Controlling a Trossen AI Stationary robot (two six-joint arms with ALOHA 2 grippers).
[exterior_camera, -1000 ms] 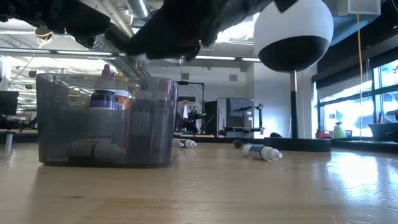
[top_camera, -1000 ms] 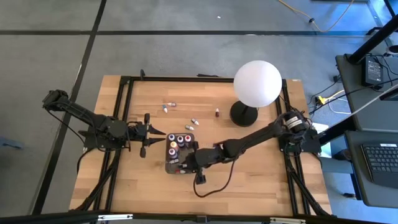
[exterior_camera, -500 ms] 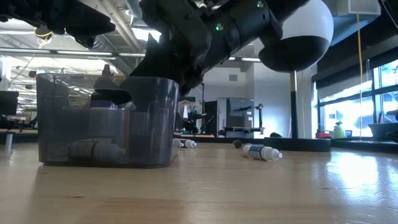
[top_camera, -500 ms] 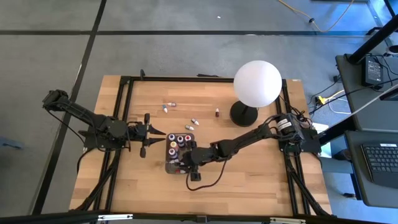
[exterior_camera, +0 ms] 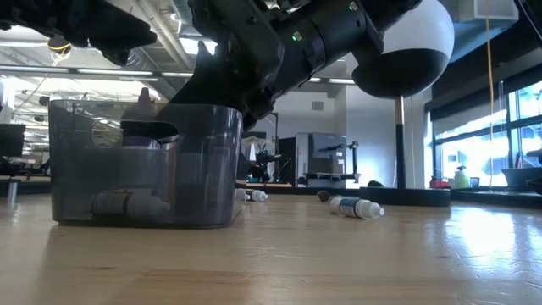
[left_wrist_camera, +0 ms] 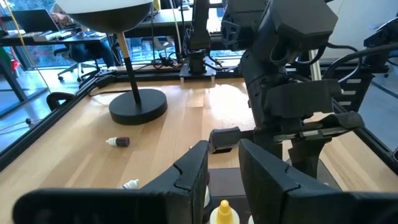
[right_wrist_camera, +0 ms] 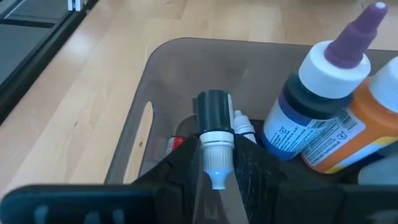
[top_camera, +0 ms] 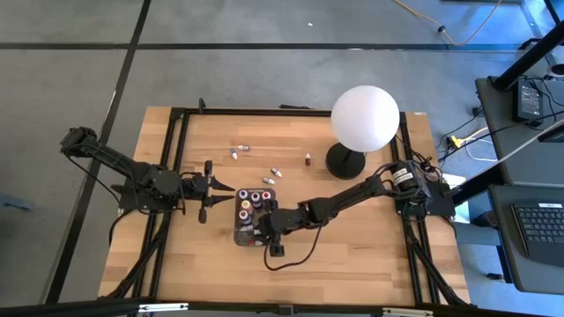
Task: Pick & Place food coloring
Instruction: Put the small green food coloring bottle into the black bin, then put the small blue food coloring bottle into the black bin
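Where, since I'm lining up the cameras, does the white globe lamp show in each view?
High view: globe lamp at upper right of the table.
Low view: upper right.
Left wrist view: its base and stem, beside the right arm.
Right wrist view: not in it.
Shared landmark: grey tray, where the right gripper holds a bottle.

A white globe lamp (top_camera: 365,119) stands beside a grey tray (exterior_camera: 144,165).

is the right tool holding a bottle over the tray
Yes, in the right wrist view the right tool is shut on a small dark-bodied bottle, held inside the grey tray beside the purple-capped bottle.
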